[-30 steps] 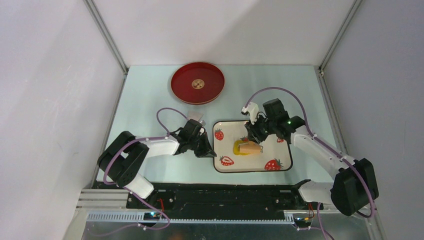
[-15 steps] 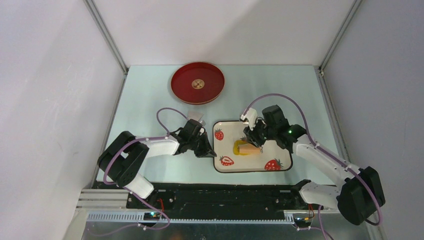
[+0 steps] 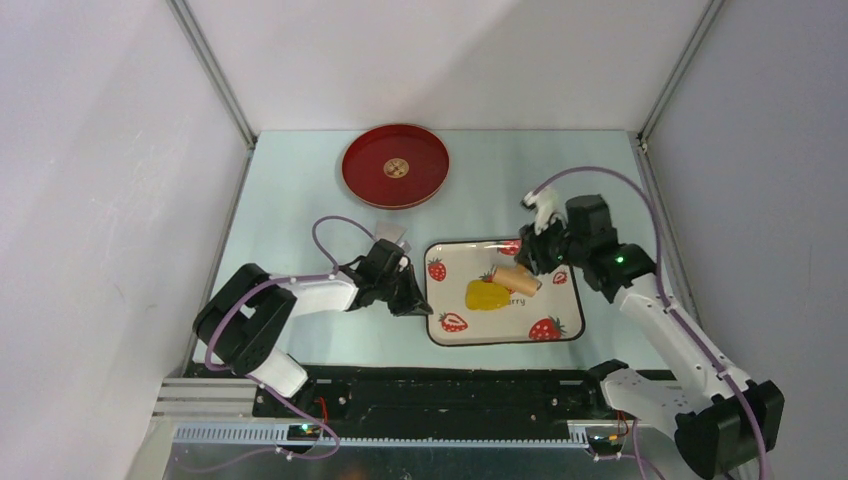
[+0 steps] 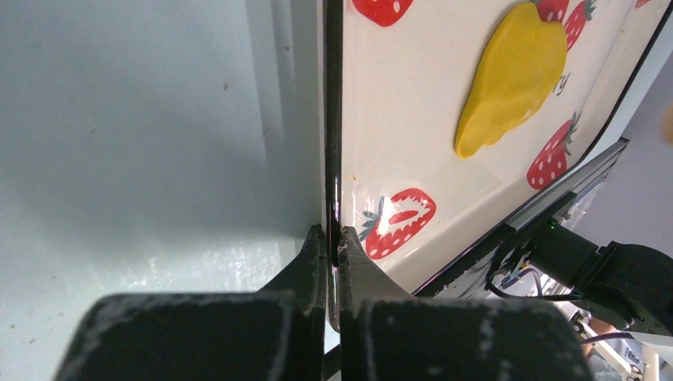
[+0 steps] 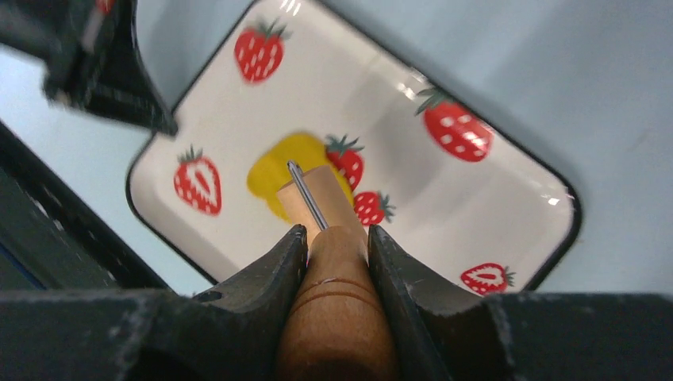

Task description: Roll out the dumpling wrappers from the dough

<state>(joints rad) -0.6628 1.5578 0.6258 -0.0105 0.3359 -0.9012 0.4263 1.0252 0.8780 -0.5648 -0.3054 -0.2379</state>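
1 dough (image 3: pixel 487 295), 1 roller (image 3: pixel 517 277), 1 strawberry tray (image 3: pixel 500 326), 1 red plate (image 3: pixel 362 172).

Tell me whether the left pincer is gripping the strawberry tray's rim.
Yes, the left pincer is shut on the strawberry tray rim, one finger on each side.

Yellow dough (image 3: pixel 487 295), flat irregular patch, ctr of strawberry tray (image 3: pixel 505 325)

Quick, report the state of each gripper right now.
Left gripper: closed, pinching the rim of the strawberry tray.
Right gripper: closed on the handle of the wooden roller.
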